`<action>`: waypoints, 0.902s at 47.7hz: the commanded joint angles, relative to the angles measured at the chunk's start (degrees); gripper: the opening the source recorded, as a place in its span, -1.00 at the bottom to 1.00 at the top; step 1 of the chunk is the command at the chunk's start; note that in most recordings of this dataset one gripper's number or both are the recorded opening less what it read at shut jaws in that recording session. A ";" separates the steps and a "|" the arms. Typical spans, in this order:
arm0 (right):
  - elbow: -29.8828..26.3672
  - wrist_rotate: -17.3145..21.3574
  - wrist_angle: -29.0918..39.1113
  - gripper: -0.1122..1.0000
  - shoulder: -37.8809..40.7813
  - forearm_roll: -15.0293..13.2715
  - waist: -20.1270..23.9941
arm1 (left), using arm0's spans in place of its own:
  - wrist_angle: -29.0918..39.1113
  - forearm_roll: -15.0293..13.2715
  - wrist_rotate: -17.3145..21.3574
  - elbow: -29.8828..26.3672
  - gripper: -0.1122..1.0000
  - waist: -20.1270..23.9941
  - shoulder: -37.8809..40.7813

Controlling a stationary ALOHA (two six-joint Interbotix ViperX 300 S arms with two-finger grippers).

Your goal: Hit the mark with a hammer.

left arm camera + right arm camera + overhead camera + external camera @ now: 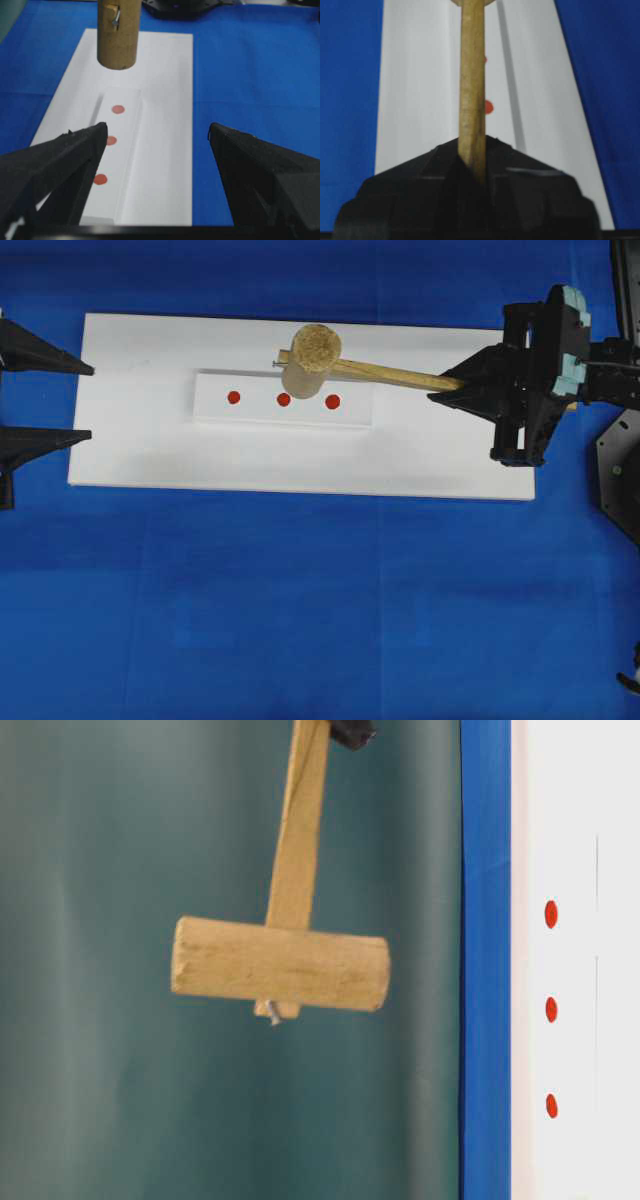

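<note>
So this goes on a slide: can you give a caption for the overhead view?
Right hand holds the hammer raised over the strip between the middle and right red marks; open left hand waits aside.

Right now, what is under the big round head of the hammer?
The hammer, held up by the right gripper, hangs in the air over the white strip. Below its head lies bare strip beside the middle red dot. All three dots show; only a bit of strip is covered from overhead.

Wooden hammer [318, 358] held raised above strip between middle and right red marks.
</note>
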 commanded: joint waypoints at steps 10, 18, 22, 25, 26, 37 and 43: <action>-4.57 0.00 -0.44 -0.78 4.39 -0.18 0.53 | -0.26 0.09 0.00 -0.62 0.63 0.09 0.26; -9.23 -0.09 -0.26 -0.78 9.49 -0.18 1.49 | -0.26 0.00 0.00 -0.62 0.63 0.09 0.35; -11.78 -0.09 -0.26 -0.78 11.95 -0.18 1.76 | -0.26 0.09 0.00 -0.62 0.63 0.00 0.26; -13.71 -0.09 0.00 -0.78 13.97 -0.18 1.76 | -0.18 0.09 0.00 -0.62 0.63 0.09 0.35; -14.33 -0.09 0.09 -0.78 14.50 -0.18 1.85 | -0.18 0.09 0.00 -0.62 0.63 0.00 0.26; -21.18 -0.09 1.67 -0.78 21.01 -0.35 2.55 | 0.00 0.09 0.00 -0.62 0.63 0.00 0.26; -23.82 -0.18 2.46 -0.78 23.38 -0.97 2.99 | 0.26 0.09 0.00 -0.62 0.63 0.00 0.35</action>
